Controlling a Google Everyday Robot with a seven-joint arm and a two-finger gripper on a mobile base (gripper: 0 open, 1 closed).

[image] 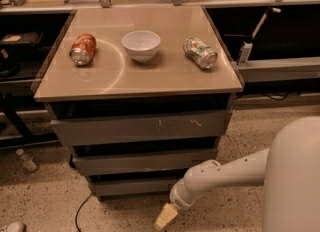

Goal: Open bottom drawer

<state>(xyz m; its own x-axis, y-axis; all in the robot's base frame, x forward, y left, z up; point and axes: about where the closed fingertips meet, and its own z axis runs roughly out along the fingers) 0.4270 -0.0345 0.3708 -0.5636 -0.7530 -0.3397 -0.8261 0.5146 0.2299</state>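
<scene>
**Camera view: the only view supplied**

Item: cabinet with a tan top [135, 78] and grey drawers stacked under it.
- Three drawer fronts are counted: the top drawer front [142, 126], widest and marked with pale scratches; the middle drawer front [145, 161], plain; the bottom drawer [135, 186], lowest, plain and just above the floor.
- The bottom drawer is seen shut or nearly so. No tray is exposed and no handle can be made out.

Item: gripper [166, 216], one counted, yellowish, carried on a white arm [225, 173] entering from the right.
- It is held low, near the floor, just nearer than the bottom drawer's right end and apart from it.
- Whether it is open or closed cannot be told.

Step in hand, as judged: the approach to the bottom drawer front.
- The gripper should be raised slightly and brought to the lip of the lowest front only; the middle front, close above, is to be avoided.
- A straight pull toward the near side is advised, so that the drawer is not skewed.

Items on the top:
- One white bowl [141, 44] stands at the centre.
- Two cans lie on their sides: an orange can [83, 49] at left and a silver can [200, 52] at right.

Items on the floor:
- One bottle [26, 160] lies at left.
- One dark cable [80, 213] runs at near left.
</scene>
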